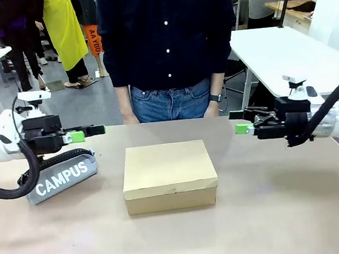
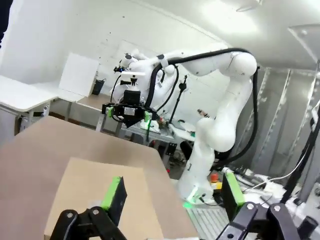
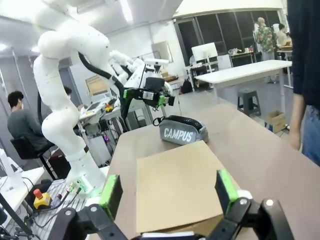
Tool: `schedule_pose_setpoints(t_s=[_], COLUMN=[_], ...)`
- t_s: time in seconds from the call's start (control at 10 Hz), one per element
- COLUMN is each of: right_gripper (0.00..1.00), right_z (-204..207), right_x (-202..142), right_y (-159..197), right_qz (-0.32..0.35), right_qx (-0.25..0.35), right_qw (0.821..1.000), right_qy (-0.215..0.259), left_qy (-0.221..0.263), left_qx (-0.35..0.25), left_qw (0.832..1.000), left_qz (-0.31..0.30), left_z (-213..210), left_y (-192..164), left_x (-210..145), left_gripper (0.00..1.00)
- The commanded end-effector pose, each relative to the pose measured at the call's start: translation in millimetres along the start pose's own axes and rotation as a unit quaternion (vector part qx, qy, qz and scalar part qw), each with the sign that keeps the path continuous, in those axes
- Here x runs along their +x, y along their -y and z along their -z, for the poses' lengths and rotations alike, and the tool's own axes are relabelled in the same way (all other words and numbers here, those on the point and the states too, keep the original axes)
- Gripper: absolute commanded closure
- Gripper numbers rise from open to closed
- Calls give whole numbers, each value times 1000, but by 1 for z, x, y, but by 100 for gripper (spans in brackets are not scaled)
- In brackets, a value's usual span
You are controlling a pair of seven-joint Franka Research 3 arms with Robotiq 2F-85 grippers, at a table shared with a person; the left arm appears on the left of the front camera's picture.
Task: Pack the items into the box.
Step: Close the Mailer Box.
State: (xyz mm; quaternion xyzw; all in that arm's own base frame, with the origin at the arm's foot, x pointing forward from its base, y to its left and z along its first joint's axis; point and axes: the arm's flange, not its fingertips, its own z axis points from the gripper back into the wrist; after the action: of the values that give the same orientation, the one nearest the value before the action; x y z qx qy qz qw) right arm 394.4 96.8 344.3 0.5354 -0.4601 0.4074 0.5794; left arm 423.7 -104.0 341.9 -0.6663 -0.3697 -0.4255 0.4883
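Both grippers hover with jaws spread and nothing between them, the left gripper (image 1: 92, 132) left of the box (image 1: 169, 175), the right gripper (image 1: 239, 122) to its right. Lid shut, the box sits mid-table, the grey pouch (image 1: 60, 179) just left of it, a person (image 1: 168, 49) standing behind.

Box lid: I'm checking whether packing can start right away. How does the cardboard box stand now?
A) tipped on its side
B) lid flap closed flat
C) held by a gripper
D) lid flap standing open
B: the box lies flat on the table, its top shut and both grippers apart from it.
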Motion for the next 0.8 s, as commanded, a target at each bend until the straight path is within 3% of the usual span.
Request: schedule_pose_setpoints(t_s=[0.0, 0.3, 0.7], right_gripper=[0, 0, 0], right_z=[42, 101, 109], right_x=[-5, -34, -71], right_y=[14, 36, 43], right_qz=[-32, -60, -70], right_qx=[-1, 69, 86], right_qw=[999, 991, 981], right_qy=[-22, -98, -158], left_qy=[-25, -112, -185], left_qx=[19, 50, 67], left_qw=[998, 988, 977], left_qz=[62, 88, 81], left_z=[26, 66, 84], left_y=[-4, -19, -33], left_x=[-11, -40, -65], left_gripper=[0, 0, 0])
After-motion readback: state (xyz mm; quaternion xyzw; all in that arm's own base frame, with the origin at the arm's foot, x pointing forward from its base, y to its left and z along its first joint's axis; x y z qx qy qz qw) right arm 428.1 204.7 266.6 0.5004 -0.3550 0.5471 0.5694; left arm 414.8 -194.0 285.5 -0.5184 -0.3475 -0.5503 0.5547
